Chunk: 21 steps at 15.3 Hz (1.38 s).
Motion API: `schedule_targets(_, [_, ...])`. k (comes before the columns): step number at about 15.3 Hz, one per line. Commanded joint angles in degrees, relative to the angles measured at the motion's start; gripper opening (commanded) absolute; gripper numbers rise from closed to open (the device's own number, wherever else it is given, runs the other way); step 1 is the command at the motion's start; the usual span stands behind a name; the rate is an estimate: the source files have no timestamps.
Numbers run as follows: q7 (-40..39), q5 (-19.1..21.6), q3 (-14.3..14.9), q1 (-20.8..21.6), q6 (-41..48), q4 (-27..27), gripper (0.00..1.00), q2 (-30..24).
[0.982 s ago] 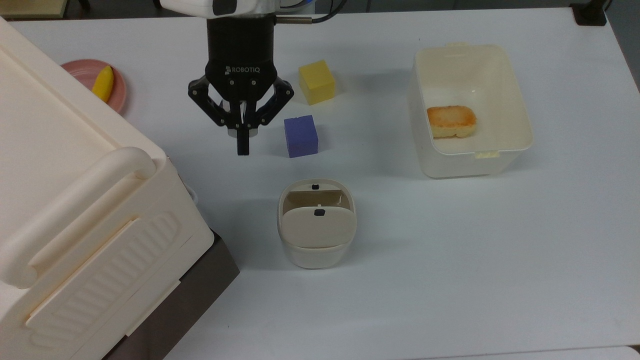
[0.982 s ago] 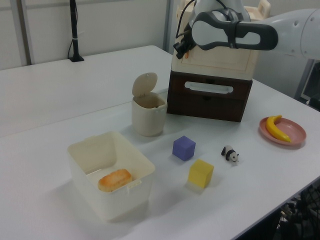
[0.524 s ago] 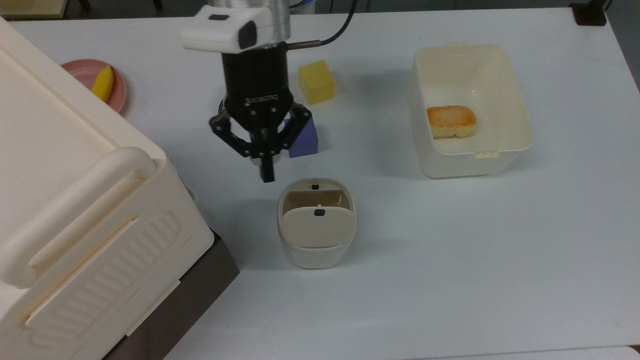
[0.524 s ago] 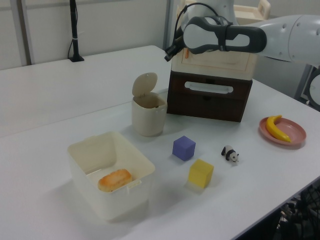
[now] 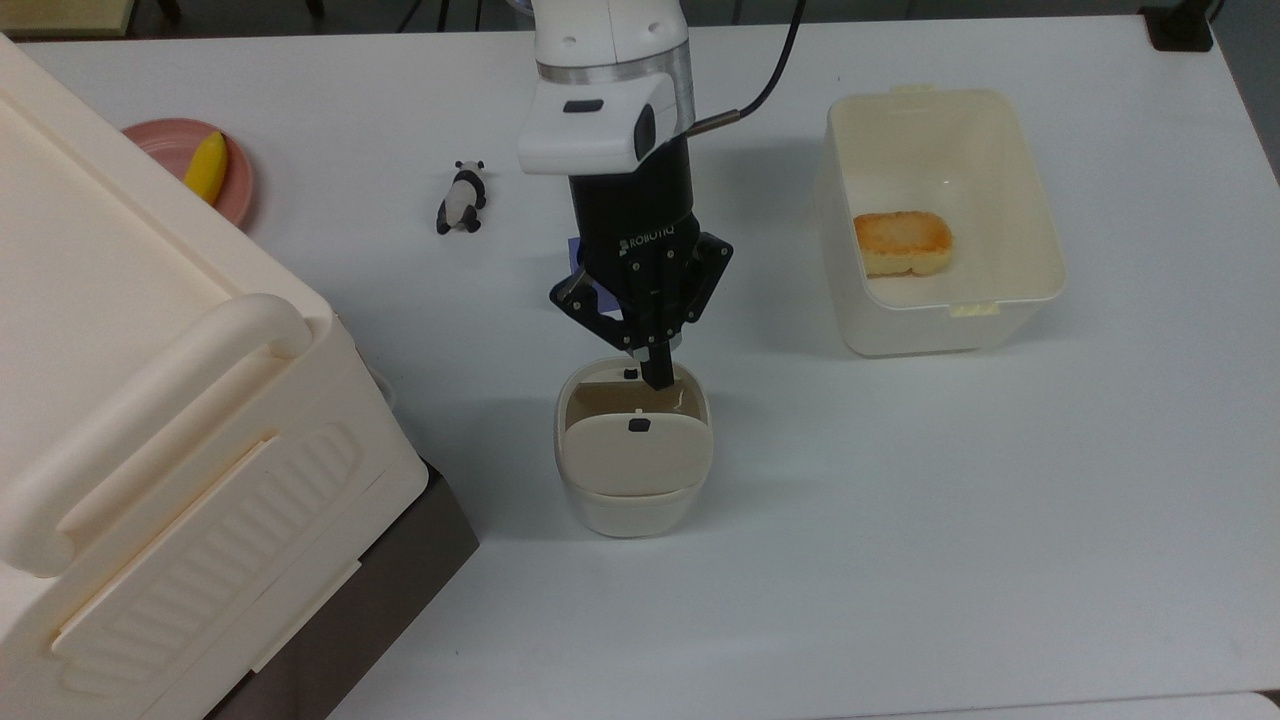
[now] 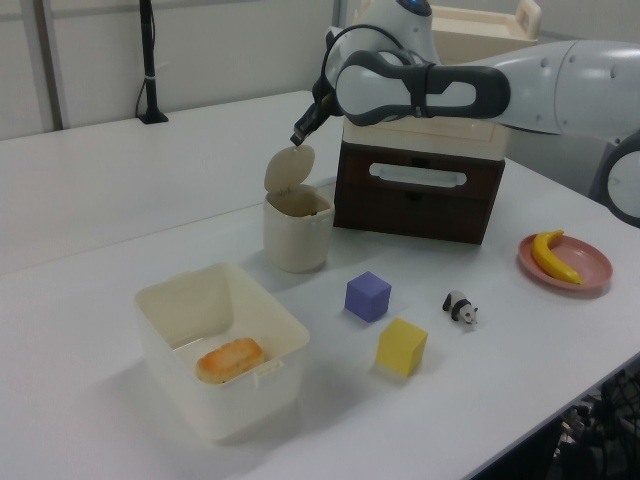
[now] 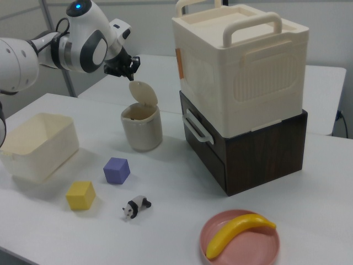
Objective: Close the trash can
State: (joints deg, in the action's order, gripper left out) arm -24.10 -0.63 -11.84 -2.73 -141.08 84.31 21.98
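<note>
Trash can [image 6: 297, 232]: we see its lid upright in the left view; shut tool [image 5: 657, 378] at its 12 o'clock rim.

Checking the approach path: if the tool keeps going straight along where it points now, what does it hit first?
Most likely the raised lid of the trash can: the tool points down at its top edge, just above it. Whether they touch is unclear.

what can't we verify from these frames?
- Trash can contents: top view, raised lid covers most of the opening.
- Purple cube: top view, arm covers nearly all of it.
- Claw touching the lid or not: too small in the left view.
</note>
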Motion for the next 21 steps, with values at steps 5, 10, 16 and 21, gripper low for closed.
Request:
schedule_targets(5, [-3.8, 1.4, -1.5, -0.9, -2.7, -8.7, 0.0, 6.2])
schedule_targets(10, [-4.8, 1.3, -1.4, -1.6, -6.7, -11.0, 0.0, 9.9])
schedule_targets(16, [-4.7, 1.1, -1.4, -1.2, -6.6, -10.4, 0.0, 10.8])
schedule_targets(21, [-3.6, 0.8, -1.3, -0.3, -6.0, -10.0, 0.0, 10.7])
